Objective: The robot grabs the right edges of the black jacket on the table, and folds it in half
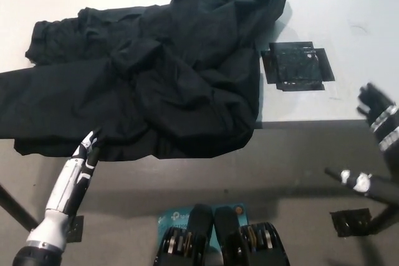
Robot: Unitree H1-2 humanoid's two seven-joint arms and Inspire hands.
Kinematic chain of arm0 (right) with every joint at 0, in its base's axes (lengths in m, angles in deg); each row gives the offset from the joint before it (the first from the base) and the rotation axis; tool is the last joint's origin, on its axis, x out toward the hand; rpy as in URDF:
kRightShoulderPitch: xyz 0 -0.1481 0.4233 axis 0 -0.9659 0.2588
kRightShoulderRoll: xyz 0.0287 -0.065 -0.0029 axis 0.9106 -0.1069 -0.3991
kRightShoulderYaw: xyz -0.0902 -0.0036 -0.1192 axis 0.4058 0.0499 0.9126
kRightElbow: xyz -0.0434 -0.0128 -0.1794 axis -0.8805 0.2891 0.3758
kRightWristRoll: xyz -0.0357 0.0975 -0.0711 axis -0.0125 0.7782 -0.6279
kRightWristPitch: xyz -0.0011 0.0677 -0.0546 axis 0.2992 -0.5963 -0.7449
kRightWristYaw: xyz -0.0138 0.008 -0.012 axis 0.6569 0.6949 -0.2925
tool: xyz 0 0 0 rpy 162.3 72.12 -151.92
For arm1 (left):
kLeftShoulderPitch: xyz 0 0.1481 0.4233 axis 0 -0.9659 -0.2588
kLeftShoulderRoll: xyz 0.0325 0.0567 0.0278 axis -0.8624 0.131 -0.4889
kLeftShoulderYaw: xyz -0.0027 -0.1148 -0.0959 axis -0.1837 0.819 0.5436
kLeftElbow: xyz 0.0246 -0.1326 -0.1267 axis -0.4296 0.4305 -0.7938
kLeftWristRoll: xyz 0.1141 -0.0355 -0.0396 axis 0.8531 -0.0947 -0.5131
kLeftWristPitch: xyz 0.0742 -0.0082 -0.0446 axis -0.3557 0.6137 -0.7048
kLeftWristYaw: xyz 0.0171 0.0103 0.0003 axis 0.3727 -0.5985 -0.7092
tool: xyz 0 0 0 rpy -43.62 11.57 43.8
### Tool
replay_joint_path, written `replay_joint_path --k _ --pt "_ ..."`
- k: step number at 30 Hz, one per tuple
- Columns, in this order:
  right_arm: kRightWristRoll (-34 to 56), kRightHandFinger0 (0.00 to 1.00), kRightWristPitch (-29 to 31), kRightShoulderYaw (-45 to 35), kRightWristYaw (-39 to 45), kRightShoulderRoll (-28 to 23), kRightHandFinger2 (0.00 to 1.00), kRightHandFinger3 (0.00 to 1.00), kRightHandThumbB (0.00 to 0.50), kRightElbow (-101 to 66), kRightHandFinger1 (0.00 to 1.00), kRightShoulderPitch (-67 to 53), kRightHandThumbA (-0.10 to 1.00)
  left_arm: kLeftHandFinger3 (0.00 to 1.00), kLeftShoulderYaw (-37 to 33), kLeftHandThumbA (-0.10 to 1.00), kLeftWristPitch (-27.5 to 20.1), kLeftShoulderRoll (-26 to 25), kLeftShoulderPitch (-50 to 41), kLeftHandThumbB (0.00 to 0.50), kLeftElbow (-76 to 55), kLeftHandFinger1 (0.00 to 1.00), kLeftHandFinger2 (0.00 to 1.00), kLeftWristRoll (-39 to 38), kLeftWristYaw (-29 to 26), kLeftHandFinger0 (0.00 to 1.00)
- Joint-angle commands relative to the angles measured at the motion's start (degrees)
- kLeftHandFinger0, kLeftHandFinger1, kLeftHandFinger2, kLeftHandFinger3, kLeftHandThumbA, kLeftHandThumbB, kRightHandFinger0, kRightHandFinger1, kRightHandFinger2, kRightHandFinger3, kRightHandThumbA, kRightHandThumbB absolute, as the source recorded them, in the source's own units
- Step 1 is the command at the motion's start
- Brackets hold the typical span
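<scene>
Black jacket [156,79] heaped on white table [349,4], fold apparently made, right hand [377,129] empty, fingers spread, off the edge; left hand [84,157] at hem, fingers indiscernible.

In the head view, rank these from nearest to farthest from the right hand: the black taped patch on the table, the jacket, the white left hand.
From the right hand at the right edge:
1. black taped patch, up and left on the table.
2. black jacket, across the middle.
3. left hand, far side, at the jacket's front hem.
</scene>
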Motion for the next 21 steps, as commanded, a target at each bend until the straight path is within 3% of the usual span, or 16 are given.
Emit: replay_joint_path --k 1,2,5,7,21 --pt "1.49 1.00 9.88 0.79 -5.93 2.15 1.00 1.00 0.244 8.63 1.00 0.52 1.00 1.00 0.72 1.00 -3.49 -1.29 -0.02 0.200 -2.86 1.00 1.00 -0.32 -0.07 1.00" --pt "1.90 1.00 9.94 0.85 -5.80 2.10 1.00 1.00 0.183 11.80 1.00 0.13 1.00 1.00 0.67 1.00 -3.48 -1.27 -0.56 0.201 -3.36 1.00 1.00 -0.08 -0.15 1.00" --pt "2.14 1.00 10.87 1.33 -6.32 1.82 1.00 1.00 0.179 12.37 1.00 0.12 1.00 1.00 0.69 1.00 -3.46 -1.29 -0.63 0.201 -3.46 1.00 1.00 -0.09 -0.14 1.00" --pt "3.33 1.00 10.21 1.49 -5.76 0.96 1.00 1.00 0.132 15.23 1.00 -0.60 1.00 1.00 0.77 1.00 -3.40 -1.33 -1.35 0.192 -3.83 1.00 1.00 -0.72 0.17 1.00" --pt "2.77 1.00 11.24 4.58 -8.18 -0.80 1.00 1.00 0.128 17.57 1.00 -2.33 0.98 1.00 0.88 1.00 -2.50 -1.80 -2.33 0.193 -4.39 1.00 1.00 0.05 0.18 1.00"
